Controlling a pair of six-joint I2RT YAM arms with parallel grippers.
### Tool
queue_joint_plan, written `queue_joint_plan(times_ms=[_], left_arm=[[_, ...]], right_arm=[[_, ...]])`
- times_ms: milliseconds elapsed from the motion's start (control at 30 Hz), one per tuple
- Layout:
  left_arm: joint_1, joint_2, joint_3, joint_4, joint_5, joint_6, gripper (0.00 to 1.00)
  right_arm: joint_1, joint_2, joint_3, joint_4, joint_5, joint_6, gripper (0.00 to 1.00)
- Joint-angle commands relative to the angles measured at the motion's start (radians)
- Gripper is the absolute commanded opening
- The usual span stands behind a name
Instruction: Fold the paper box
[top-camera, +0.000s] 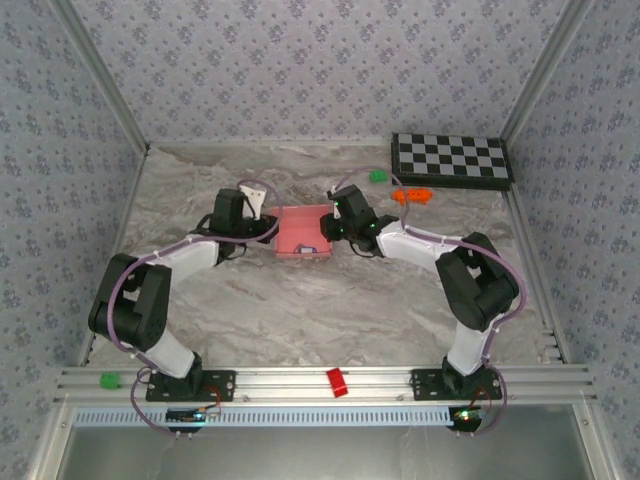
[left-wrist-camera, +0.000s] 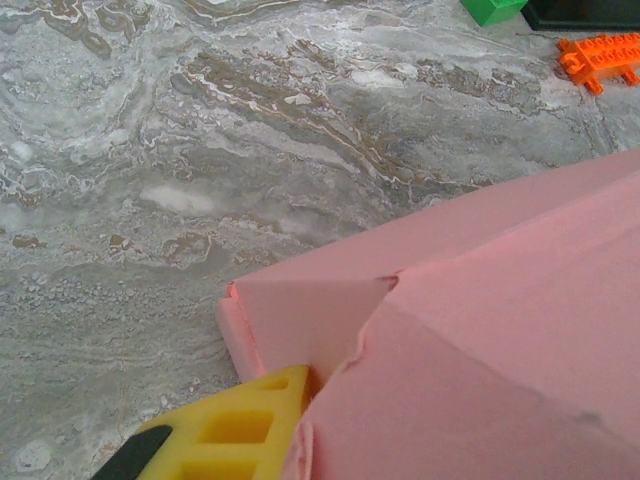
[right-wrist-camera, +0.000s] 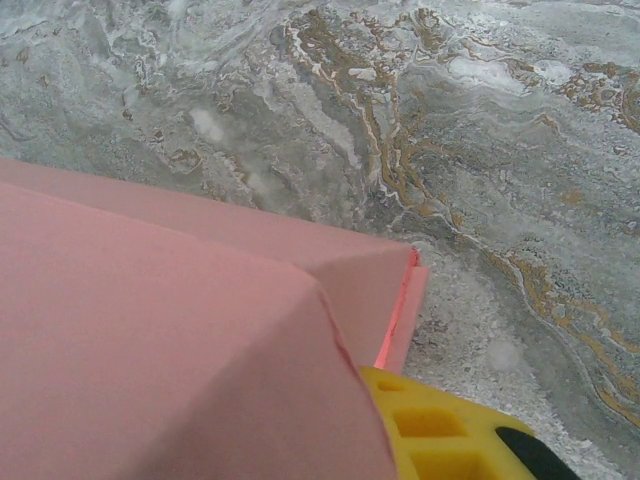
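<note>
Box (top-camera: 300, 230) between left hand (top-camera: 264, 229), right hand (top-camera: 335, 226)

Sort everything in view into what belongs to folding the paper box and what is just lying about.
Job in hand:
paper box
left arm's fingers, at its left end
right arm's fingers, at its right end

Lying about:
checkerboard
green block near it
orange toy
red block on the front rail
second green block, beside the rail's left end

No text, label, brand, number or sign can be read in any of the views. The paper box (top-camera: 303, 232) is seen as plain pink card, and the checkered board (top-camera: 450, 158) is marked with black and white squares alone.
</note>
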Motion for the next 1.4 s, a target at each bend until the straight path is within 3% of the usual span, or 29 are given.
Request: queue_joint_plan(times_ms=[0,533,1133,1367], left_arm=[[-0.014,0.02,-0.014,0.042,-0.001,-0.018,0.16],[-0.037,0.017,-0.051,0.086,-0.007,-0.04,0.1],[-0.045,0.007,-0.067,0.123,0.025,-0.083,0.15],[-0.046,0.006,-0.067,0.124,0.026,-0.085,0.12]], right_arm=[[0.013,0.009,0.008,0.012,0.029,0.023,0.22],[0.039,-0.012,-0.064,0.055,0.086,0.035,0.19],[0.052,-0.014,-0.092,0.068,0.11,0.043,0.19],[0.055,-0.008,-0.09,0.06,0.128,0.047,0.17]])
